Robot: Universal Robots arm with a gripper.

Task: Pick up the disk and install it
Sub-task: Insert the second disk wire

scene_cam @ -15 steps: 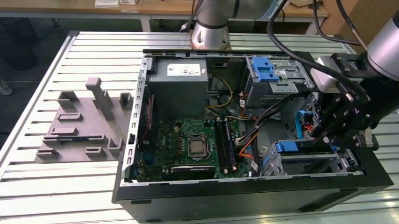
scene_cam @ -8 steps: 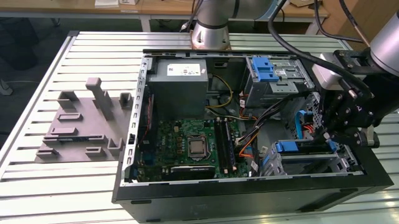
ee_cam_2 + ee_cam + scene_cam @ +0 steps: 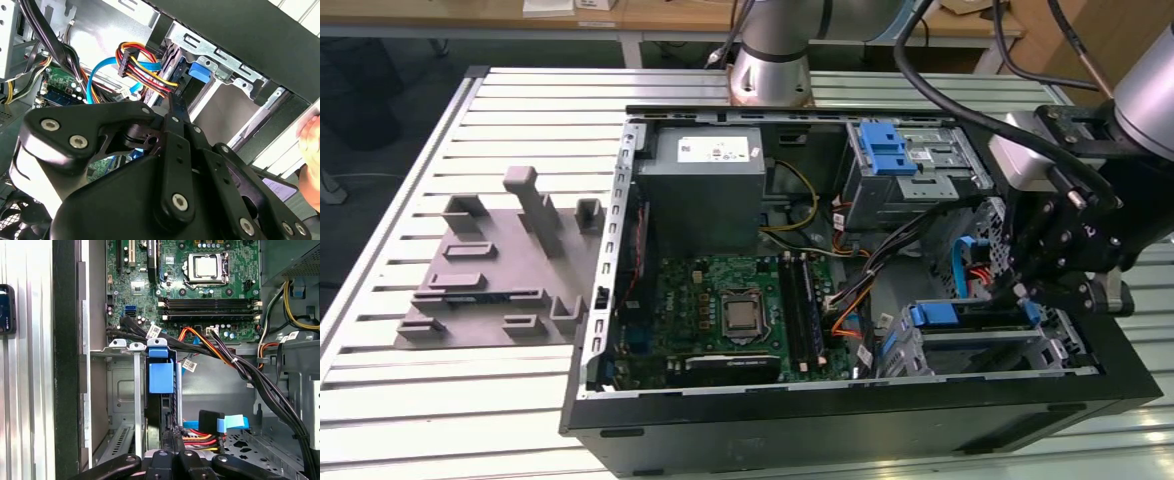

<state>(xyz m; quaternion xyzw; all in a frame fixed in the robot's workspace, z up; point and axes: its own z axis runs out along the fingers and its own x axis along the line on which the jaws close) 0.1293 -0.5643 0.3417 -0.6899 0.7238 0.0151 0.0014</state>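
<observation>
The disk [image 3: 161,376] stands on edge inside the lower drive cage [image 3: 120,390] of the open computer case, with its blue caddy tab toward the motherboard. In the exterior view the disk [image 3: 974,318] lies in that cage at the case's near right corner. My black gripper [image 3: 1017,296] hangs just above it. In both wrist views the fingers are drawn together, and the gripper [image 3: 172,437] meets the disk's near end. The second wrist view has the gripper [image 3: 175,105] pointing into the slot beside the blue tab [image 3: 202,70].
Bundles of coloured cables [image 3: 210,347] cross beside the cage. A grey power-supply box [image 3: 700,170] and a second blue-latched cage [image 3: 894,150] sit at the case's far side. A grey fixture tray [image 3: 494,260] lies at the exterior view's left. A hand [image 3: 311,145] shows outside the case.
</observation>
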